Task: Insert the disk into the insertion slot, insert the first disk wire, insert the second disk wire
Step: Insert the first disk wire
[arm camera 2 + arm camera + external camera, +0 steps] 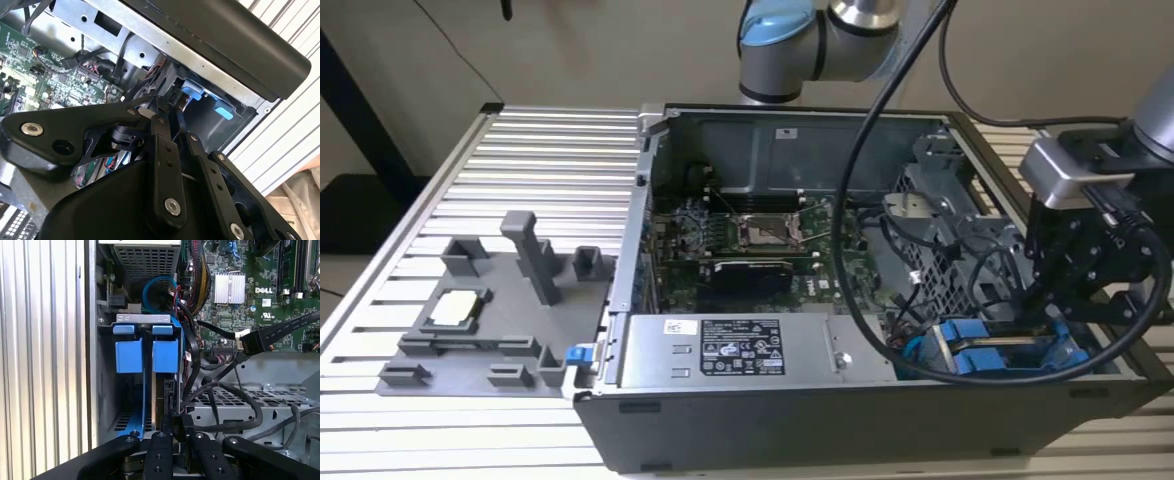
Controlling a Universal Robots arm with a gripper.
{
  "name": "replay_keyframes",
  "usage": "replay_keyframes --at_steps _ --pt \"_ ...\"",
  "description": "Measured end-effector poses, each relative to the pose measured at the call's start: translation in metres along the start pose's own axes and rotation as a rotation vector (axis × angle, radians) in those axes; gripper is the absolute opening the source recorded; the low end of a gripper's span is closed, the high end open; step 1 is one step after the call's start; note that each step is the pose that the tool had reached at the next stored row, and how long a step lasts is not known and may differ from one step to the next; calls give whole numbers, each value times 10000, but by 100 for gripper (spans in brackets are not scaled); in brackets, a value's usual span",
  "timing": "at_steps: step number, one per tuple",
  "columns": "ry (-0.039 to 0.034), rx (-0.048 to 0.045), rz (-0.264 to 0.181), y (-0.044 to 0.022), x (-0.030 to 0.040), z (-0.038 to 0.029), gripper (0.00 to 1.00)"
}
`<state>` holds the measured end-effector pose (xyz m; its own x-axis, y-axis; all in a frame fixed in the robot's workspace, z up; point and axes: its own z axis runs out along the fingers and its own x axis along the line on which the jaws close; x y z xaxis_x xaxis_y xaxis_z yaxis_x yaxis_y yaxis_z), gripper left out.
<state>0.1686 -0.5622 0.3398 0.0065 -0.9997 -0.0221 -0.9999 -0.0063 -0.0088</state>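
First wrist view: the disk (pixel 150 395) stands on edge inside the insertion slot (pixel 142 318), beneath two blue tabs (pixel 165 355). The claw (pixel 176 434) appears clenched on a black wire connector (pixel 180 422), touching the disk's near end beside the grey cage (pixel 240 400).

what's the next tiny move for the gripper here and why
The disk in its blue carrier already sits in the insertion slot, and the gripper is lined up at its exposed edge, black cables beside it. So likely ease straight in toward that edge.
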Motion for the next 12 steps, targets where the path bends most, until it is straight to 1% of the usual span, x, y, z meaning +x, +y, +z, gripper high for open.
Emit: replay_keyframes --at_steps 5,7,10,12 --pt "4 -2 -39 -7 1 21 19" --pt "-11 -2 -49 -12 3 34 19" --pt "-1 -2 -50 -13 3 37 19" --pt "5 -2 -51 -14 6 63 19"
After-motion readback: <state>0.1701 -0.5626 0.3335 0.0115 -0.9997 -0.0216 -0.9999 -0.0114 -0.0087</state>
